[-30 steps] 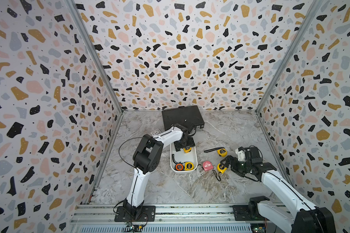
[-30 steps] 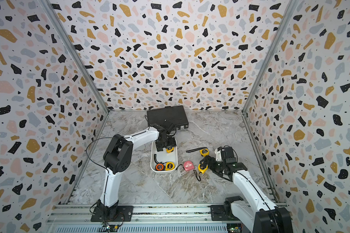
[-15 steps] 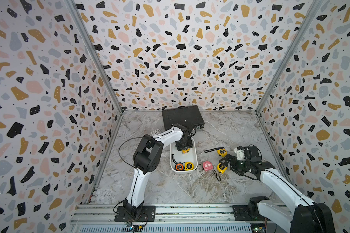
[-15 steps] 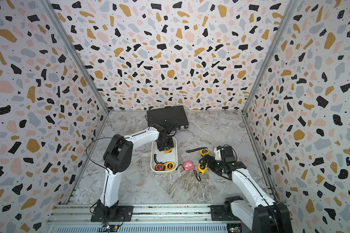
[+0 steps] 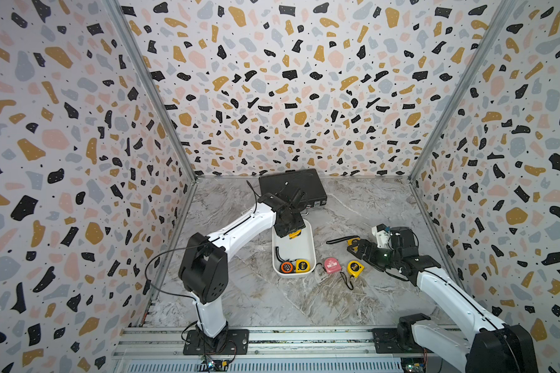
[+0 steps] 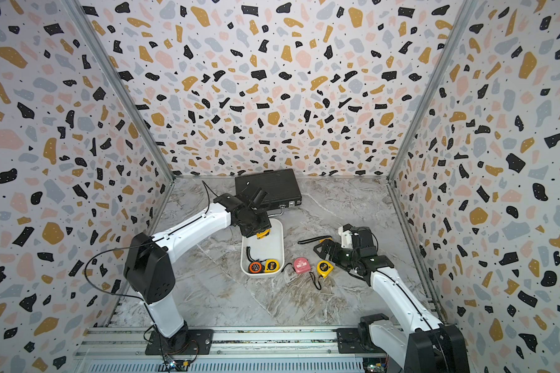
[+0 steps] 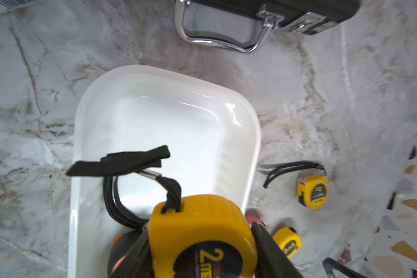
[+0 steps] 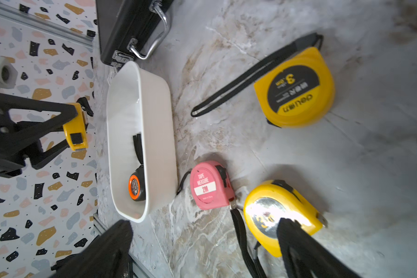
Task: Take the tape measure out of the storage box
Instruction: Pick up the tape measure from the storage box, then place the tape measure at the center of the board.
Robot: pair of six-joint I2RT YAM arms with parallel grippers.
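Marble counter (image 5: 262, 300), speckled walls. Yellow tape measure (image 7: 202, 240) pinched by its edges in the left jaws, raised over the far end of the white box (image 7: 173, 113), strap (image 7: 121, 161) hanging loose. An orange tape (image 5: 286, 267) and a second yellow tape (image 5: 302, 265) lie at its near end. The right jaws gape empty by a loose yellow tape (image 5: 355, 268) outside. Best to rise until the strap surely clears the rim, then swing aside.

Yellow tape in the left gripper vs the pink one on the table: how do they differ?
Case: the held yellow tape measure is yellow with a round black label; the pink tape measure is pink with a white 2M band. State: the yellow one is clamped in the left gripper over the storage box; the pink one lies free on the table beside the box. Shared: both marked 2M, black wrist straps.
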